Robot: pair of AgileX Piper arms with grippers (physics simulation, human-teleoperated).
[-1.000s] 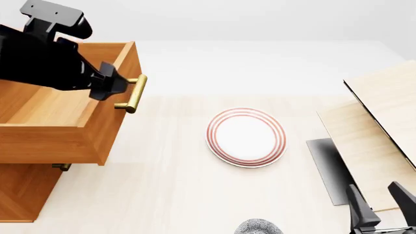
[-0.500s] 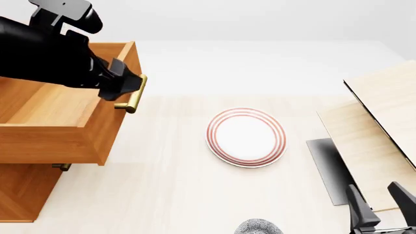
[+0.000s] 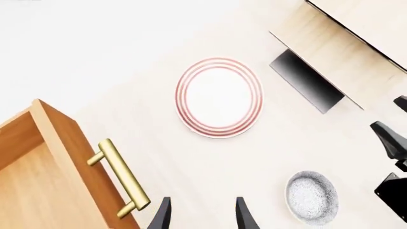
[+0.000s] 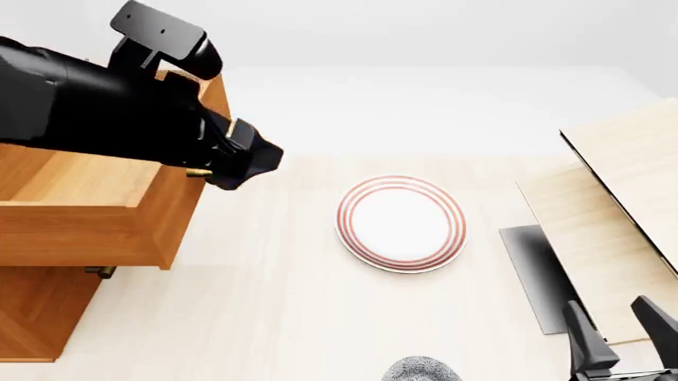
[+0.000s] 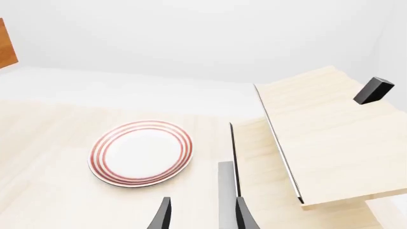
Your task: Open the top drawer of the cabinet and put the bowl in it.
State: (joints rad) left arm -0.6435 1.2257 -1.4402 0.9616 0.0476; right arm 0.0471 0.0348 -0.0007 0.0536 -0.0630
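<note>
Drawer (image 4: 95, 190) is pulled out; left hand (image 3: 202, 214) is spread, empty, beside its handle (image 3: 121, 179). Bowl (image 3: 311, 197) sits on desk (image 4: 275, 317) near plate (image 4: 402, 223); should be gripped by rim, kept level. Right hand (image 5: 202, 214) spread, empty.

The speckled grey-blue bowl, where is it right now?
In the front view the small speckled grey-blue bowl sits at the table's near edge, cut off by the frame, nearer than the red-ringed white plate, left of the right end effector.
</note>
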